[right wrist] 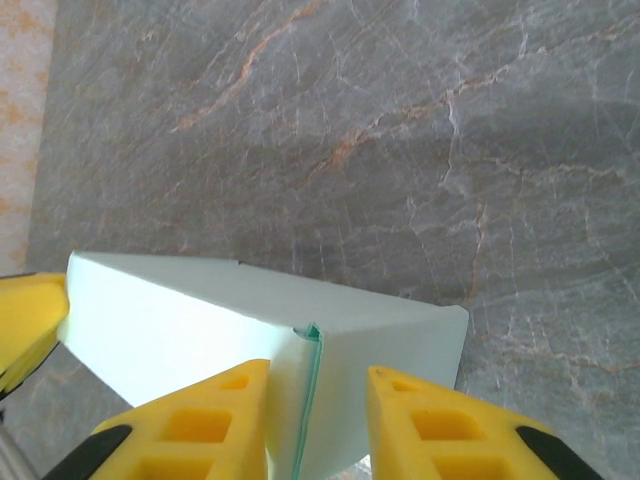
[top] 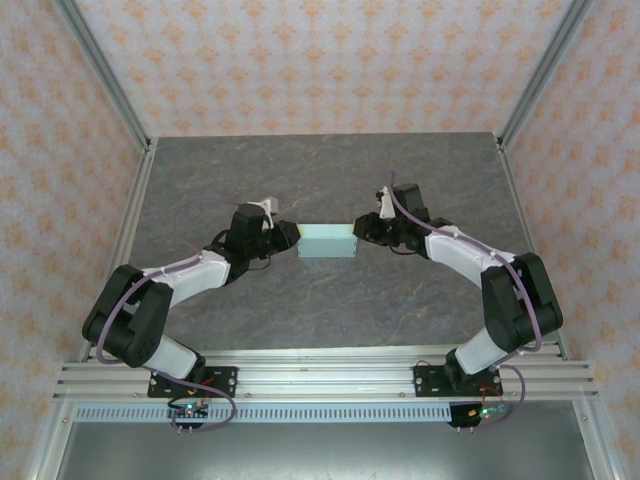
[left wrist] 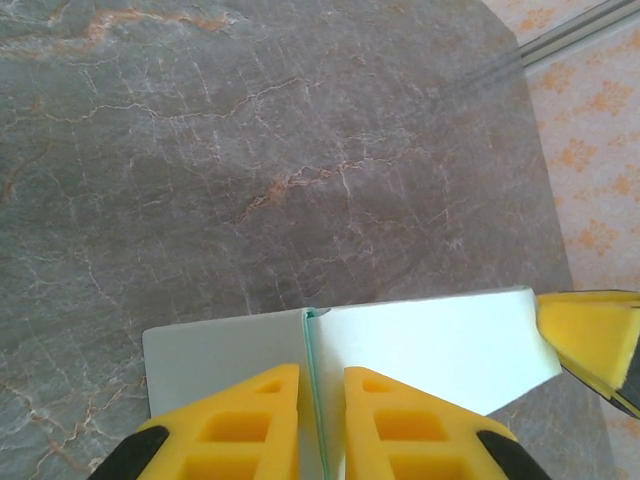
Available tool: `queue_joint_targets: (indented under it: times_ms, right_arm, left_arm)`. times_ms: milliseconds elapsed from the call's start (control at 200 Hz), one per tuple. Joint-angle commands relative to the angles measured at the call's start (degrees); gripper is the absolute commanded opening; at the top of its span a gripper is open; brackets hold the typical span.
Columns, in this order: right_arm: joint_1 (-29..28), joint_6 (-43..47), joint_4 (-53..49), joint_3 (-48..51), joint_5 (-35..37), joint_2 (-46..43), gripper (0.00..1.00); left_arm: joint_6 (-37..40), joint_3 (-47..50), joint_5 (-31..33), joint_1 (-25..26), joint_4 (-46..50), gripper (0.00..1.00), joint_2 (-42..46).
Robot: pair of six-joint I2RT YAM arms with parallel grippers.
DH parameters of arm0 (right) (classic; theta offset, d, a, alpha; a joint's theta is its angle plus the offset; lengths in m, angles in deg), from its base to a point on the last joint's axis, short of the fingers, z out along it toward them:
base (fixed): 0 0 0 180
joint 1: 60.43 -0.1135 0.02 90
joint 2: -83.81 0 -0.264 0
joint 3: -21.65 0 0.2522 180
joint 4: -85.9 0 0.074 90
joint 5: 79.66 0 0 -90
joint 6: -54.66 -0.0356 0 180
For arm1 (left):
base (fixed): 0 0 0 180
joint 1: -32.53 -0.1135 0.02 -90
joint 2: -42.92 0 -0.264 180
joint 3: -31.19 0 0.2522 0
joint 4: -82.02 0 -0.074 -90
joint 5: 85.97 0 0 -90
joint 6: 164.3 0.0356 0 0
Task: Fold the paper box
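Paper box [top: 328, 241] is folded up into a closed rectangular block. It lies flat mid-worktop [top: 330, 170], long side running left-right, between the two arms. Left jaws are at its left end, right jaws at its right end, both low over the surface.

Left wrist view: left jaws almost closed, only a thin slit between the yellow pads [left wrist: 240, 425]. The box's end seam [left wrist: 312, 350] stands in that slit. The seam sits against one pad and a sliver of card shows beside the other. Pinched or just straddled, cannot tell. The box's far end touches a yellow pad of the right arm [left wrist: 590, 335].

Right wrist view: right jaws partly open, a clear gap either side of the seam [right wrist: 305, 400] between their pads [right wrist: 200, 425], nothing gripped. The box's far corner meets the left arm's yellow pad [right wrist: 25, 320].

Edges: the box's long edges are straight, corners square, top face shut.

Room: bare worktop behind the box up to the patterned back wall [top: 330, 60]. Bare worktop in front down to the aluminium rail [top: 330, 372]. Wide free strips run left and right out to the slanted frame posts [top: 105, 70]. The left arm's elbow [top: 130, 320] and the right arm's elbow [top: 520, 300] sit close to the side edges near the front corners.
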Motion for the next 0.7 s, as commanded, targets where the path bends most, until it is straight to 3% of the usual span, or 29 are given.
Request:
queue_joint_targets:
  times_ms: [0, 260, 500, 696]
  right_arm:
    - [0.25, 1.11, -16.28, 4.58, -0.44, 3.49, 0.27]
    - [0.21, -0.79, -14.16, 8.18, 0.62, 5.41, 0.2]
    - [-0.4, -0.63, -17.11, 10.53, 12.3, 5.98, 0.13]
    - [-4.83, -0.85, -19.93, 9.44, 22.36, 5.85, 0.12]
  left_arm:
    - [2.59, 1.39, 4.32, -0.61, 15.35, 0.16, -3.36]
    - [2.86, 1.25, 3.79, -0.58, 15.87, 0.19, -3.85]
    - [4.45, 3.26, 5.07, -0.57, 17.88, 0.19, -3.69]
    - [4.54, 5.41, 6.36, -0.57, 17.12, 0.17, -5.51]
